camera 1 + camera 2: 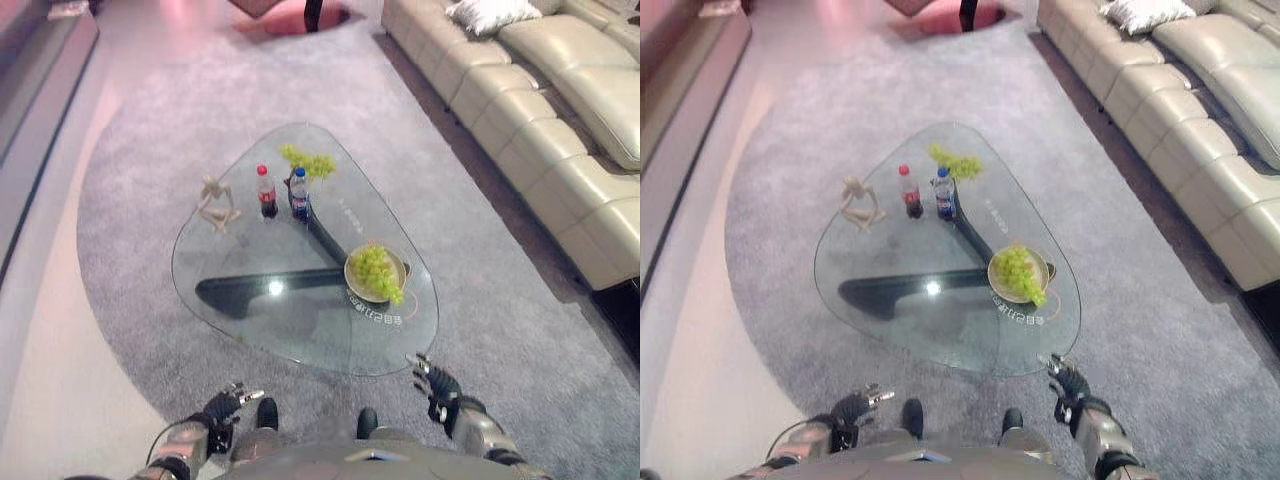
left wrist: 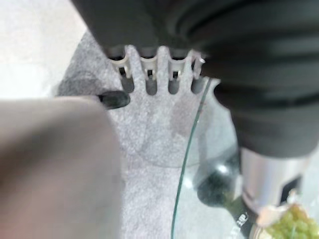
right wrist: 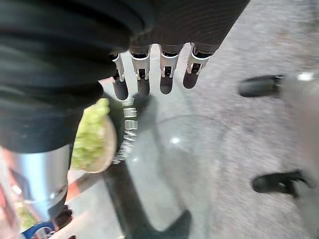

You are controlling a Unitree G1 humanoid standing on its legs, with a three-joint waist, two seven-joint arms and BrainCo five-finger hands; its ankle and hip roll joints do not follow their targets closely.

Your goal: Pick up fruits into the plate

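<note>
Right now I am standing at the near edge of the rounded triangular clear glass coffee table (image 1: pixel 250 320) on the grey carpet (image 1: pixel 150 150), with the cream leather sofa (image 1: pixel 540 120) off to my right. On the glass, one bunch of green grapes (image 1: pixel 377 270) already lies in the round beige plate (image 1: pixel 355 283) on the near right side, while a second bunch of green grapes (image 1: pixel 309 162) lies at the far end, just behind the blue-labelled bottle (image 1: pixel 299 194) and the red-labelled bottle (image 1: pixel 267 191); a small beige figurine (image 1: pixel 216 205) sits to their left. My left hand (image 1: pixel 226 404) and right hand (image 1: pixel 436 382) both hang low at the near rim, fingers loosely straight, holding nothing. I judge the far bunch is the step ahead, and reaching it calls for leaning or stepping round past the bottles.
</note>
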